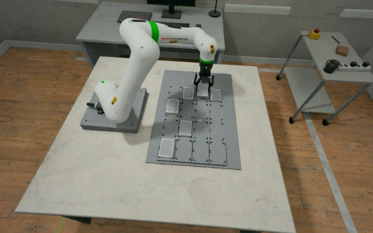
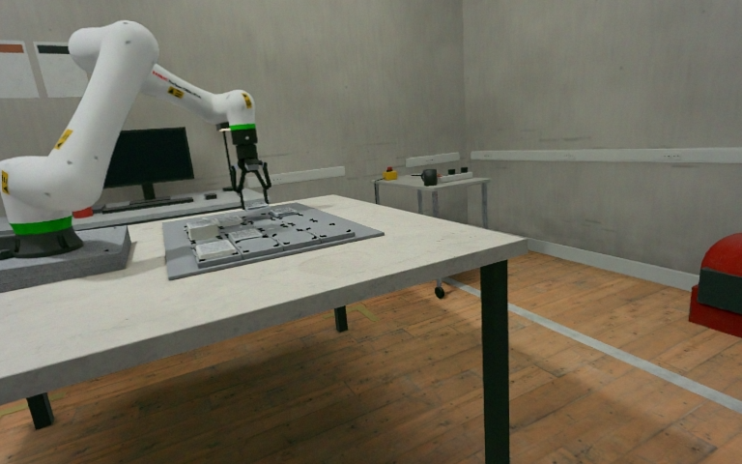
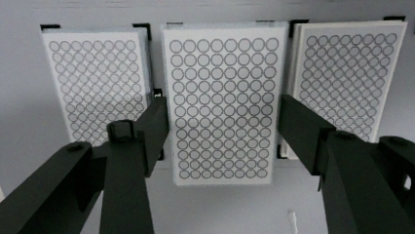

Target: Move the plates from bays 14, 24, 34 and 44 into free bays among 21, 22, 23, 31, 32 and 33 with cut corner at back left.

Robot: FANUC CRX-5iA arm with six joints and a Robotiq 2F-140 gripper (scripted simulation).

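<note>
While one plate in bay 21 (image 1: 188, 92) and another in bay 23 (image 1: 185, 128) are sitting placed, the hand (image 3: 223, 131) is gripping a third plate (image 3: 223, 73) above bay 31; bay 14's plate (image 1: 166, 147) is waiting.

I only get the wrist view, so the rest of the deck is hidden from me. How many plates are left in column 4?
Observer: One, the bay 14 plate. Bays 24, 34 and 44 hold no plate.
Operator: Which bay am I over?
Observer: Bay 31. The claw has the held plate there, in column 1.
Operator: Anything tall nearby?
Observer: Only the block in bay 12, which stands higher than the plates.
</note>
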